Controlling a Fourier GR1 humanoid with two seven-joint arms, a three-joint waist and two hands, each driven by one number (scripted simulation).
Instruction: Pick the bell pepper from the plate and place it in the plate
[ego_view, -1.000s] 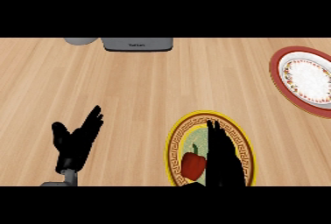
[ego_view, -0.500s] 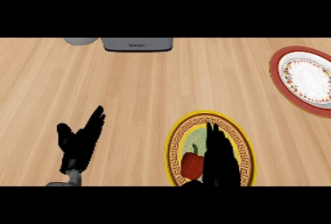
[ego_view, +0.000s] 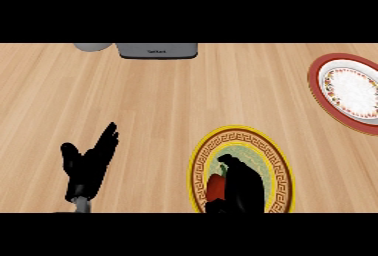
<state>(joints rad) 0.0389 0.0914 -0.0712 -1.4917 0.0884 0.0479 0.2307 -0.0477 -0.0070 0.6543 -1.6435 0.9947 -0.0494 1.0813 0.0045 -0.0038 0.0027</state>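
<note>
Since the earlier frames the right hand (ego_view: 242, 187) has closed in a little more on the red bell pepper (ego_view: 215, 186), while the left hand (ego_view: 88, 167) has kept almost the same place. The pepper lies on the yellow-rimmed plate (ego_view: 279, 165) at the near edge of the view, and the right hand covers its right side; its fingers seem curled against the pepper, but I cannot tell for sure if they already clamp it. The pepper is not lifted yet, as far as I can judge, so the picking is only beginning and the whole carrying is left. The left hand rests over the table (ego_view: 184, 95) at the lower left, its fingers straight and a little apart, holding nothing. Farther away, at the right edge, stands the red-rimmed plate (ego_view: 319, 80), well apart from the first one; I judge this is where the pepper must go. At the far edge sit a grey appliance (ego_view: 158, 50) and a grey round object (ego_view: 94, 47).
</note>
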